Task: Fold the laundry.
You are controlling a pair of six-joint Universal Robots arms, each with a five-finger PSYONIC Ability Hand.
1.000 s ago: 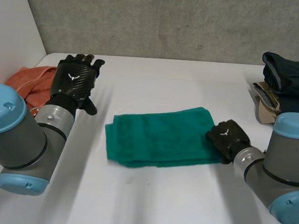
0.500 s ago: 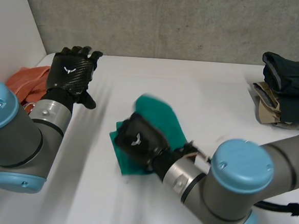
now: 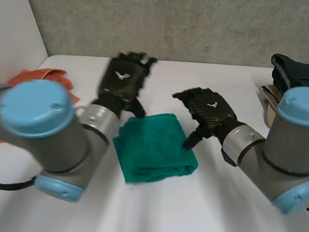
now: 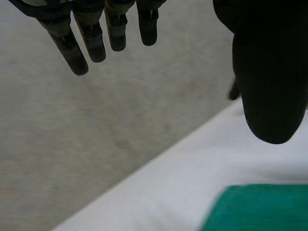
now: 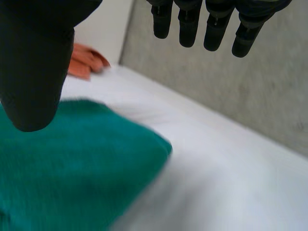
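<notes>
beside the folded green towel (image 3: 152,147), the left hand (image 3: 122,84) and right hand (image 3: 210,112) hover, both splayed and empty.

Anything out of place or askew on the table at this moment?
Only mildly: the folded green towel lies skewed to the edge of the table. The left hand and right hand are open. Nothing looks spilled or damaged.

Towel (image 3: 154,150) on table (image 3: 216,221) between left hand (image 3: 124,81), right hand (image 3: 208,112); cloth (image 3: 38,78) left, clothes stack (image 3: 300,78) right.
</notes>
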